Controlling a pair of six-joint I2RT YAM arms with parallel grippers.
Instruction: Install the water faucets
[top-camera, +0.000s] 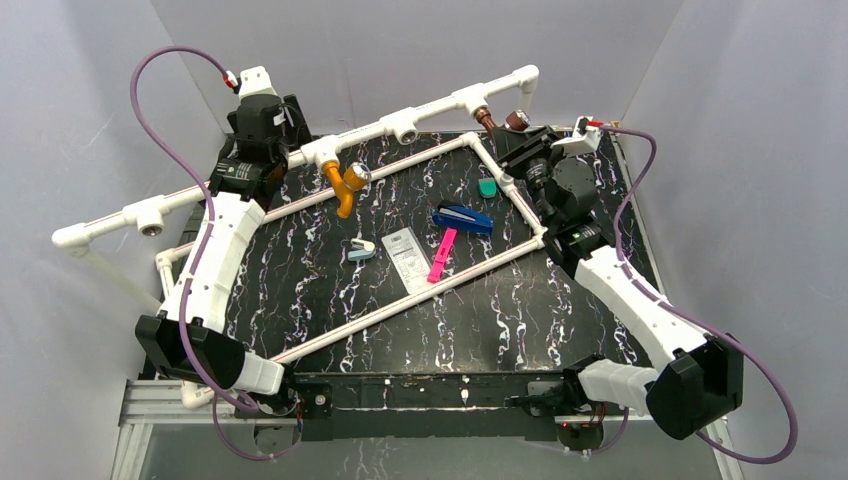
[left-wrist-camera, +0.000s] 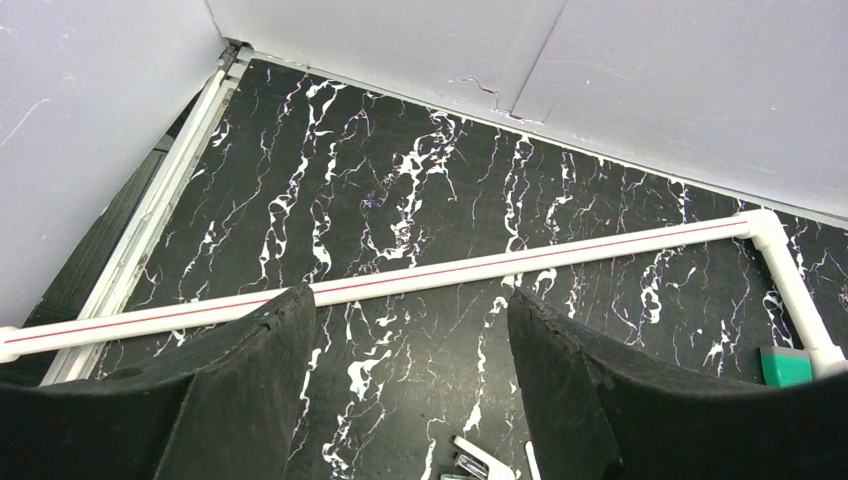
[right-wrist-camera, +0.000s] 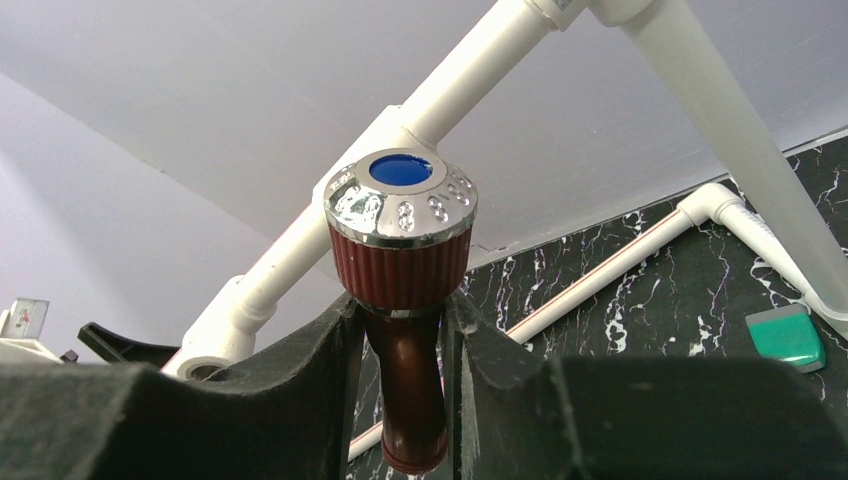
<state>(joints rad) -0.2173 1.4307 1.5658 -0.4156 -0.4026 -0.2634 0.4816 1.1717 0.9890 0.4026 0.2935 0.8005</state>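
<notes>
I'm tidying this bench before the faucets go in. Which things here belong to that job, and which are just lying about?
Job:
- orange faucet
- brown faucet, between the right pincer's fingers
- raised white pipe with tees

Lying about:
- blue stapler
- pink tool
- green block
- white card
- small clip

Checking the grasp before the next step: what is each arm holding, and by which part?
The right fingers clamp the brown faucet by its stem, just under the knob. The left fingers hold nothing.
</notes>
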